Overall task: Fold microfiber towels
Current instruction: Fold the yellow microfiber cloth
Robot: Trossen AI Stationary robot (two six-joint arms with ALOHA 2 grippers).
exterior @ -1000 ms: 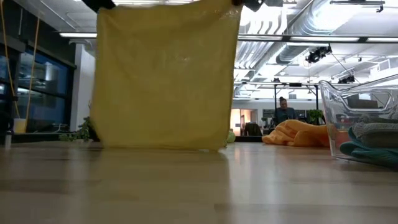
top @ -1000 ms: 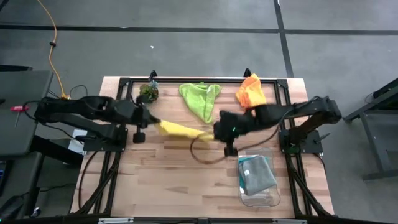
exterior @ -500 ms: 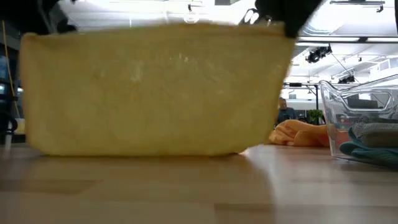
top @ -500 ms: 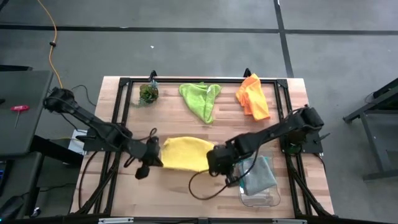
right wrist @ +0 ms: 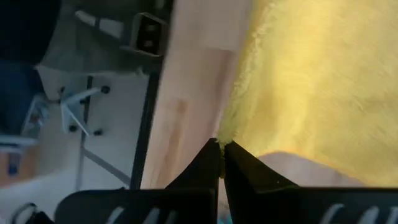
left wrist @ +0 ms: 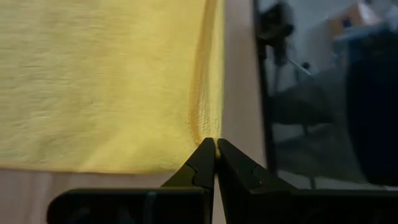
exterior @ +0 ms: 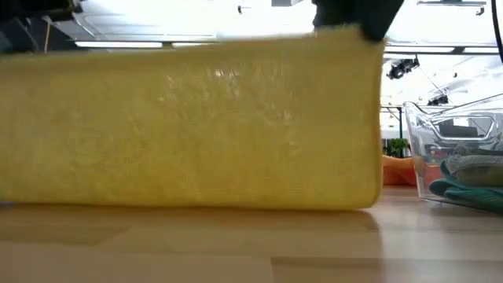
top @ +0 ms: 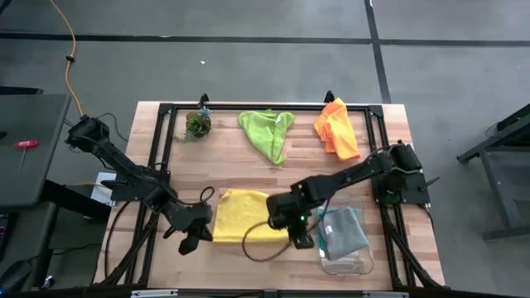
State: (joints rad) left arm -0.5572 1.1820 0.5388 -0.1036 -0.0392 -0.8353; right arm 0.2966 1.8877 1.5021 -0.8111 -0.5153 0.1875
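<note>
Both pincers, left and right, reach low, clamped on yellow towel corners.

Bare desk lies open to me through the middle, between the yellow towel at the front edge and the green towel near the back; the bin blocks the front right corner

Yellow towel spread near front; lime, orange crumpled at back.
</note>
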